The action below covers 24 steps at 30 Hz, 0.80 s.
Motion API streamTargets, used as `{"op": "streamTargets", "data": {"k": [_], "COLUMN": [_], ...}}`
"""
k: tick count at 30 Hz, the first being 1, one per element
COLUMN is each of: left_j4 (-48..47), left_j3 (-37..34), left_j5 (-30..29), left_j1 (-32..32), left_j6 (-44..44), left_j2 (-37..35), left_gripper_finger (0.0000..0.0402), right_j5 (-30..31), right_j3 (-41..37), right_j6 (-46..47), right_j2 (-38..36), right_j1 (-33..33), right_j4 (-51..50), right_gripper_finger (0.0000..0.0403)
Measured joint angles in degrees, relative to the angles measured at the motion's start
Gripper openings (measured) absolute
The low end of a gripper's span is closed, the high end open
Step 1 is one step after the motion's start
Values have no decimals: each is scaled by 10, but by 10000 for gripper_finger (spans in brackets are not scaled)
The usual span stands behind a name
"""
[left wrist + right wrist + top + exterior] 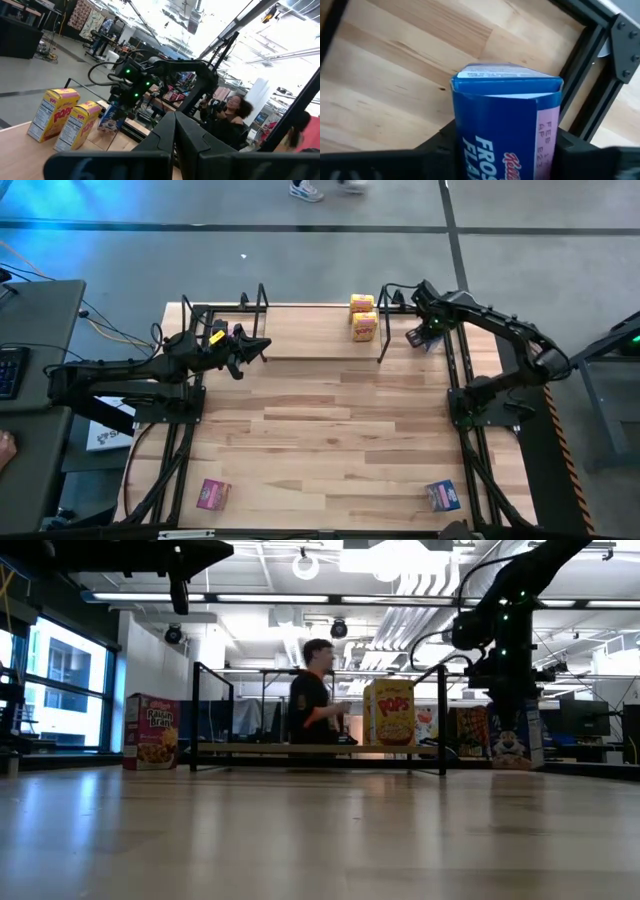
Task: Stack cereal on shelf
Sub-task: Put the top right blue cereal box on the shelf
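My right gripper (424, 332) is shut on a blue cereal box (510, 737) just past the right end frame of the shelf (300, 358), a pale board between black loop frames. Two yellow boxes (363, 315) stand upright on the shelf's right end. A pink box (150, 730) stands by the shelf's left end, mostly hidden under my left arm in the high view. My left gripper (258, 346) hovers high over the shelf's left end, shut and holding nothing. Another pink box (212, 494) and another blue box (442, 495) lie near the table's near edge. My right gripper pinches the blue cereal box between its two fingers (572, 147), one on each side wall below the top flap (505, 75). It comes from above, pointing down. The box stays upright; whether its bottom (510, 766) rests on the table, I cannot tell.
The black rail frame (592, 95) of the right arm runs close beside the held box. The shelf board between the pink and the yellow boxes is bare (300, 330). Bare wood spans the table's middle (320, 430). People stand in the room behind the table (315, 690).
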Motion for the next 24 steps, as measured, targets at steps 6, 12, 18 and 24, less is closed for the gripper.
{"op": "streamTargets", "data": {"k": [6,12,18,24], "left_j4": [0,0,0,0], "left_j3": [0,0,0,0], "left_j5": [0,0,0,1], "left_j1": [0,0,0,0], "left_j6": [0,0,0,0], "left_j2": [0,0,0,0], "left_gripper_finger": [0,0,0,0], "right_j5": [-22,-94,-216,-336], "right_j3": [13,46,79,89], "right_j6": [-2,-10,-30,13], "right_j2": [-69,-150,-204,-225], "right_j1": [0,0,20,109], "right_j4": [-49,-135,-236,-261], "right_gripper_finger": [113,112,111,111]}}
